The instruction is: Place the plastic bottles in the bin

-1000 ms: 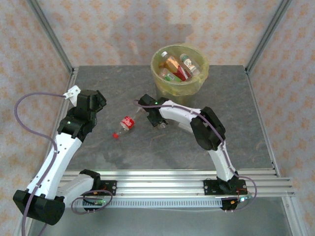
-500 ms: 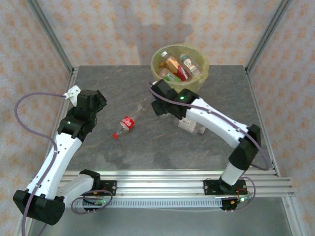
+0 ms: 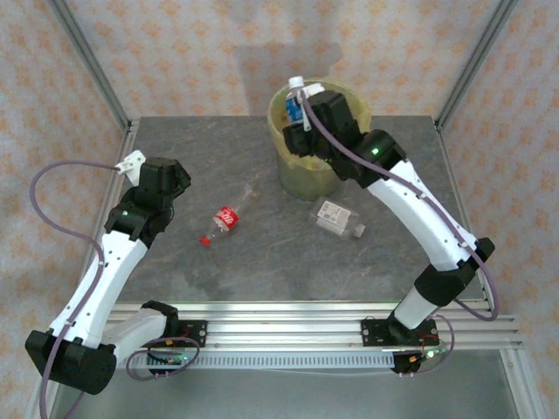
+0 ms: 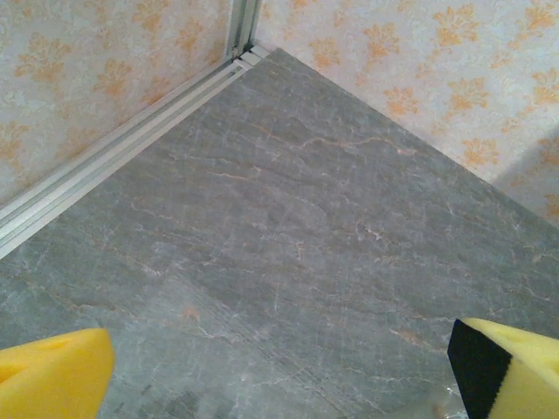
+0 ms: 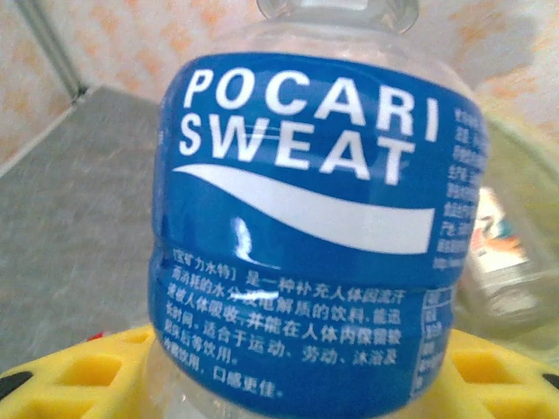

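The Pocari Sweat bottle stands upright in my right hand. My yellow pads pinch its lower body under the blue label, and it hangs over the left rim of the bin. I judge it light, thin-walled and springy. The label band already shows a crease, so a hard squeeze would buckle it, and the glossy film could slip. Low on the body, where I have it, seems the safest hold. Inside the bin another bottle lies off to the right. On the counter, a Coca-Cola bottle lies on its side nearer me and left of the bin. A white-labelled clear bottle lies just in front of the bin. My left hand is spread wide over bare counter, well left of the bin.
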`<state>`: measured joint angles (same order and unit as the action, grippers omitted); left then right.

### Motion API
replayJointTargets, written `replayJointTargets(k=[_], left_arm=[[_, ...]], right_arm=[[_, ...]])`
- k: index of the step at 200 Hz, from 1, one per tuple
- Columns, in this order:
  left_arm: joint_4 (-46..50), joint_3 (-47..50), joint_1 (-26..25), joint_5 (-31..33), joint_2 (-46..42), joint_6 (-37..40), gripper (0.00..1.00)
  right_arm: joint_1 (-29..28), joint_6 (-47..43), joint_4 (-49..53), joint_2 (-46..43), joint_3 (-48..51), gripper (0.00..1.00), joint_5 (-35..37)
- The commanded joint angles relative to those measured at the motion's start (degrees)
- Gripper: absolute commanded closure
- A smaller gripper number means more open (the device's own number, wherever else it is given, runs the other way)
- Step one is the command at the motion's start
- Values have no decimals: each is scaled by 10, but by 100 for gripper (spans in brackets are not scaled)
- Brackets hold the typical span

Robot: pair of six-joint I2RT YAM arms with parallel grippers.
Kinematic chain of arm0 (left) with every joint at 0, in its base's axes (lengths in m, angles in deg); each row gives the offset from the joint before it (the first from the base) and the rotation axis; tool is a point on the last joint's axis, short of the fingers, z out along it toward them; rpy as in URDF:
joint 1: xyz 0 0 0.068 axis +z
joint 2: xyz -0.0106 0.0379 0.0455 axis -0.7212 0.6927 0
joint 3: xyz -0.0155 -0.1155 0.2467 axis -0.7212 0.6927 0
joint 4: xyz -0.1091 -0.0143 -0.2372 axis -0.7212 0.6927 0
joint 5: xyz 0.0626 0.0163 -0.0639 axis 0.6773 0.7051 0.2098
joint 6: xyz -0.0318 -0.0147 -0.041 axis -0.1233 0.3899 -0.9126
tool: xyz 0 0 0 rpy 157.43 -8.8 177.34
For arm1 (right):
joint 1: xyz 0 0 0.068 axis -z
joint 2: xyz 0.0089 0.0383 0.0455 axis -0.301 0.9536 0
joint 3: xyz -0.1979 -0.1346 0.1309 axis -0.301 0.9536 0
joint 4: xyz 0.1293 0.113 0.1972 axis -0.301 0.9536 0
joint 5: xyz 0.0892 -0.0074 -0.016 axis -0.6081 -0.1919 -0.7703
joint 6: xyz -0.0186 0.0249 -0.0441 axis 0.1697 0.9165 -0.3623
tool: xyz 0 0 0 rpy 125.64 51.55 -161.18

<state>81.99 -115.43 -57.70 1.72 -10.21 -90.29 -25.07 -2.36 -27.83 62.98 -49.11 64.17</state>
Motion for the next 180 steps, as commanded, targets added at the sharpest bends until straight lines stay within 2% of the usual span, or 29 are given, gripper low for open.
replayJointTargets(k=[1, 35, 118, 180], left_arm=[[18, -35, 6, 2, 17, 13, 0], [21, -58, 6, 1, 48, 32, 0], [29, -84, 7, 7, 87, 54, 0], [28, -88, 8, 5, 99, 54, 0]], right_arm=[[26, -15, -24, 24, -37, 62, 17], [69, -11, -8, 79, -96, 61, 8], [122, -1, 143, 270, -325, 61, 7], [162, -10, 176, 298, -333, 57, -33]])
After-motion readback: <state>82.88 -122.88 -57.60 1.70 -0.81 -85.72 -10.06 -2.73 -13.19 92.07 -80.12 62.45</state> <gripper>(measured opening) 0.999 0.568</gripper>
